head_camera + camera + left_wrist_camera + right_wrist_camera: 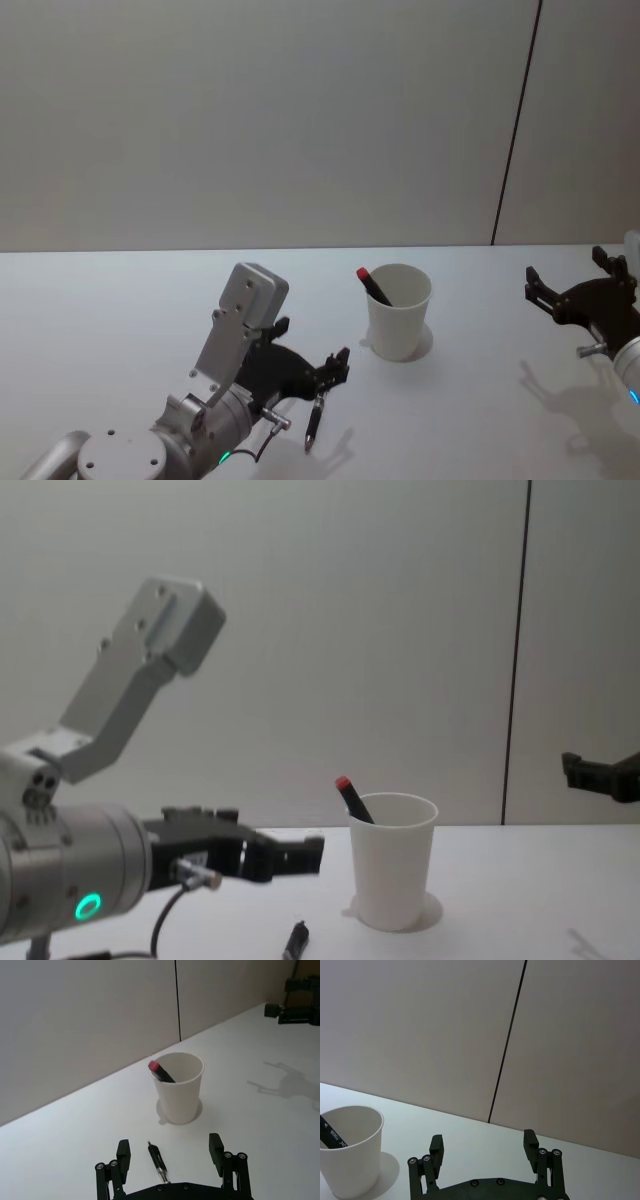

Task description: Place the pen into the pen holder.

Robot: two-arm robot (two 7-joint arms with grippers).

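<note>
The pen holder (401, 318), a white paper cup, stands upright mid-table and holds a black pen with a red end (372, 284). A second black pen (316, 413) lies flat on the table in front of the cup. My left gripper (312, 346) hovers just over this pen, open; in the left wrist view the lying pen (157, 1160) sits between the spread fingers (123, 1156), untouched, with the cup (179, 1091) beyond. My right gripper (568, 268) hangs open above the table to the right of the cup. The chest view shows the cup (393, 870) and lying pen (296, 940).
A bare white table (120, 310) stretches around the cup, backed by a pale wall with a dark vertical seam (515, 120). From the right wrist, the cup (350, 1152) stands off to one side of the open right gripper (483, 1142).
</note>
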